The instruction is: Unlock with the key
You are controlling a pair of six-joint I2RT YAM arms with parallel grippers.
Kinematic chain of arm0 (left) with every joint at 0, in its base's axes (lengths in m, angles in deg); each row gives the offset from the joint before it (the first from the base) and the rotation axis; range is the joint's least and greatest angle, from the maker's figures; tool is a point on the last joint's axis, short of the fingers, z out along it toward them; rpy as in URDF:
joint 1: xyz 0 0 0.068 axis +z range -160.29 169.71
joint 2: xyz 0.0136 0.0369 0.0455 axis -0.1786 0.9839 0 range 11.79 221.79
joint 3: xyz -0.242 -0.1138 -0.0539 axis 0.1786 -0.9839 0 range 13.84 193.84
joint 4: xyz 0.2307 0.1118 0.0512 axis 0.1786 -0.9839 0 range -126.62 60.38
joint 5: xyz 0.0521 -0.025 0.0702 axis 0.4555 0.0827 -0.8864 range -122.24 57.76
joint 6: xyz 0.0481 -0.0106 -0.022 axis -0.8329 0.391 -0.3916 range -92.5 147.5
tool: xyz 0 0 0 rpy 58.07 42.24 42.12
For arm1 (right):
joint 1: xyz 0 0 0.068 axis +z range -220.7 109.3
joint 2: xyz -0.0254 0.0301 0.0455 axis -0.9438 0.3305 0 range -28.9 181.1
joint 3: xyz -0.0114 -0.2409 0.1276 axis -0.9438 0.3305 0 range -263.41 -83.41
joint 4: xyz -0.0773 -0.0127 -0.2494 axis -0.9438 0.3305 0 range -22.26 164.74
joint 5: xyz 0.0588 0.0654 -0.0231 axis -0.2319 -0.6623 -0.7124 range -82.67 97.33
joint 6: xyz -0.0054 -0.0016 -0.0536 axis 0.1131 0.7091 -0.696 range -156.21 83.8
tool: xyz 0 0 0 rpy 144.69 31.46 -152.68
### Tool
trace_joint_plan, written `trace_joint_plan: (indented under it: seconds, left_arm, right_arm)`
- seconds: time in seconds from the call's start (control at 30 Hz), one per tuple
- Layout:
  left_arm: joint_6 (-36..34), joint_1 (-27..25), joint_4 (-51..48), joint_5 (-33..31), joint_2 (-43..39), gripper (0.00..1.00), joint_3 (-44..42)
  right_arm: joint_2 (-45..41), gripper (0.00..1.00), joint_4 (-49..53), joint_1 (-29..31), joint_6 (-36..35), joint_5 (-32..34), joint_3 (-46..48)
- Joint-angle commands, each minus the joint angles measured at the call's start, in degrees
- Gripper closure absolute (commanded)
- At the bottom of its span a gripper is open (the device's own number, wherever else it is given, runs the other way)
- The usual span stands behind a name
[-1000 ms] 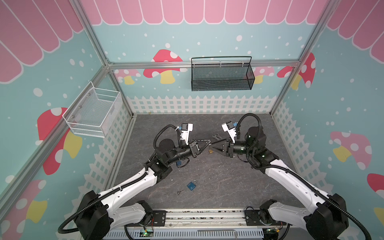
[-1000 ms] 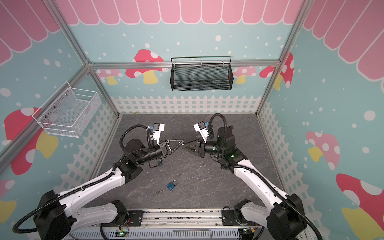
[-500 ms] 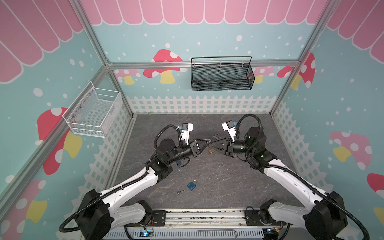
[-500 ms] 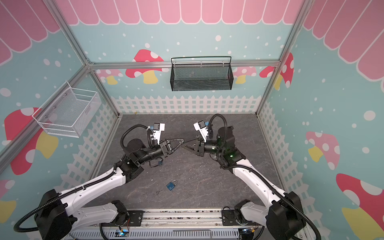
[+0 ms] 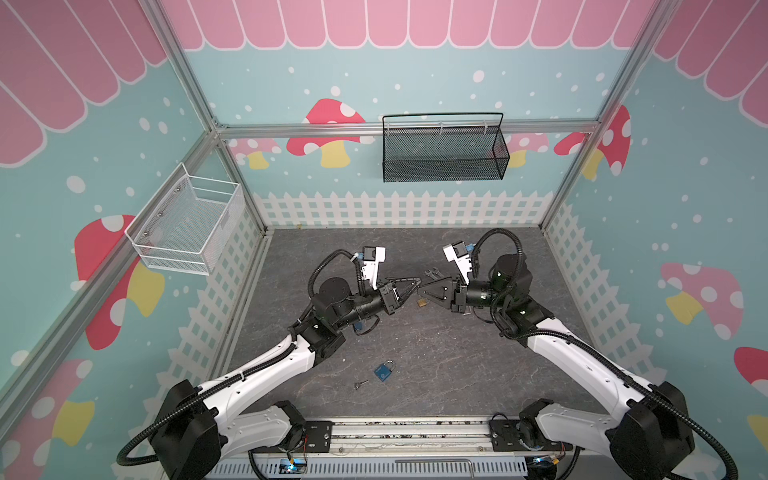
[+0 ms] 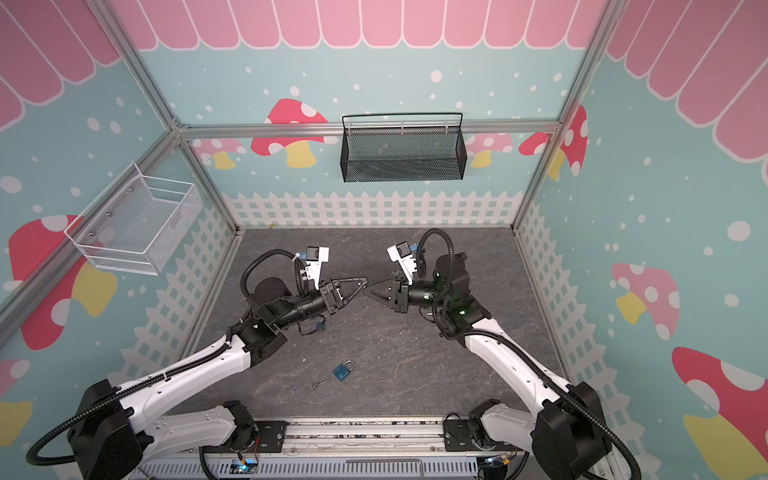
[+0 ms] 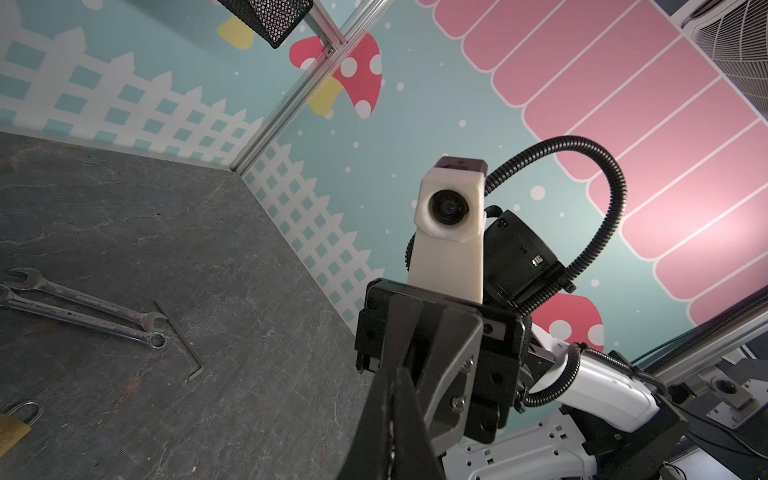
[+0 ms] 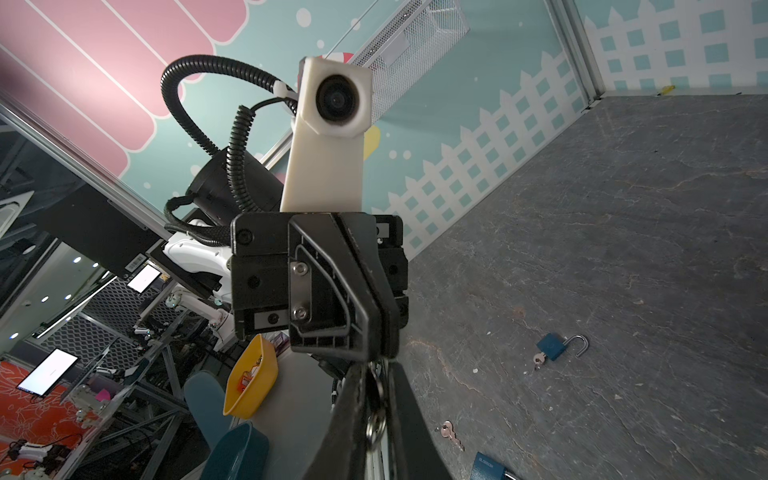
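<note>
Nearest on the worktop [image 5: 457, 365], the blue padlock [image 5: 383, 371] lies with a loose key [image 5: 361, 384] just to its left, both where they lay a second ago. In the right wrist view another blue padlock, farther in by the left arm, has its shackle swung open, so that lock looks finished with. Farther in, above the middle of the worktop, the two arms meet tip to tip, and here is the change. The right gripper [image 5: 424, 287], whose jaws stood wider a second ago, now has them drawn in on the key [image 8: 379, 388] and its ring, which show between its fingers in the right wrist view. The left gripper [image 5: 414, 284] is pressed together as before, its tips right at the key; whether it pinches the blade I cannot tell. This reads as a handover in the air, giving the right gripper the key's head to turn. The brass padlock [image 5: 421, 302] lies unmoved on the worktop just below the meeting tips, shackle apparently closed and held by neither gripper, so it probably needs steadying next. Beyond it lie two wrenches [image 7: 89, 301] and a hex key [image 7: 176, 332].
</note>
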Motion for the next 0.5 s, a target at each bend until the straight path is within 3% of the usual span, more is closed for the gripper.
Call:
trace_joint_plan:
  seconds: [0.0,0.27,0.47]
  left_arm:
    - [-1.57,-0.42,-0.34,-1.68,-1.50,1.00,0.27]
    - [-2.56,-0.36,-1.75,-3.13,-2.28,1.00,-0.08]
    - [-2.62,-0.36,-2.48,-4.32,-2.91,0.98,-0.35]
  right_arm:
    - [0.07,0.89,-1.04,-0.24,0.49,-0.55,0.78]
    - [-0.07,0.99,-0.79,-0.35,0.45,-0.09,0.61]
    - [-0.50,1.00,0.38,-0.45,-0.07,0.59,0.43]
